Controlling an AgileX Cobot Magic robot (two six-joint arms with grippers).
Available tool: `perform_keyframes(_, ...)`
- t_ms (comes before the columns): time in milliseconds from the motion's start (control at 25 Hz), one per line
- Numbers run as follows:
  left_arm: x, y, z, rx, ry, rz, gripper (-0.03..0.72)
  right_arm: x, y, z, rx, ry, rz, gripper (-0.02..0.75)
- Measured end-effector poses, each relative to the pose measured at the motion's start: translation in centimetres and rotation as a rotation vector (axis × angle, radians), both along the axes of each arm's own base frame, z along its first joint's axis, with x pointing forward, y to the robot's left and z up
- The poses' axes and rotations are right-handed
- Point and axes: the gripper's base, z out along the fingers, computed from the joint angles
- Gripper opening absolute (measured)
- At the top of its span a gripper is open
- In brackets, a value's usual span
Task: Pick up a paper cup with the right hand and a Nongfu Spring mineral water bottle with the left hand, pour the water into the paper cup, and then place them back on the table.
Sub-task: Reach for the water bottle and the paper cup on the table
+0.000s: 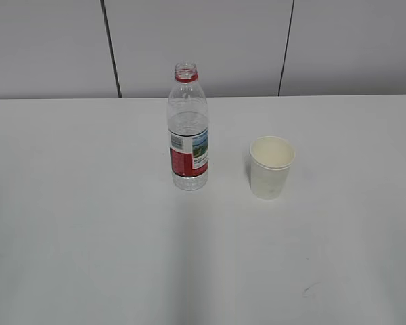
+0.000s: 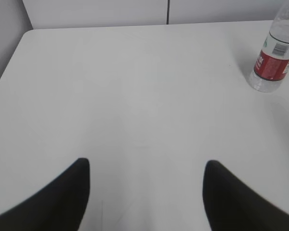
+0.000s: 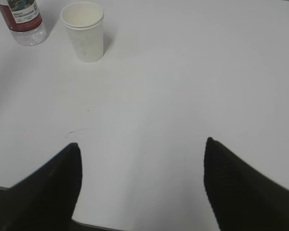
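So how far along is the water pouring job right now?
Nothing looks done yet. The bottle stands uncapped on the table, holding water, with the paper cup upright beside it, apparently empty. Nothing is in hand: the left gripper and right gripper are open and away from both. Picking up, pouring and setting down all remain.

White table (image 1: 88, 223) under me, plain and flat, running back to a grey panelled wall. Two things stand upright on it: an uncapped water bottle (image 1: 188, 135) near the middle, and a paper cup (image 1: 271, 167) just to its right, apart. A faint dark scuff (image 1: 310, 290) marks the near right.
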Motion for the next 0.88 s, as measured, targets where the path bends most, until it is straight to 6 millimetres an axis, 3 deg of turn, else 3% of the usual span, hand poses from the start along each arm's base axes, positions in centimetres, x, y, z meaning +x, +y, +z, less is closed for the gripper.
perform_keyframes(880,0.00,0.00,0.00,0.000,0.000,0.000,0.447,0.00,0.00,0.00,0.000,0.000,0.000,0.582)
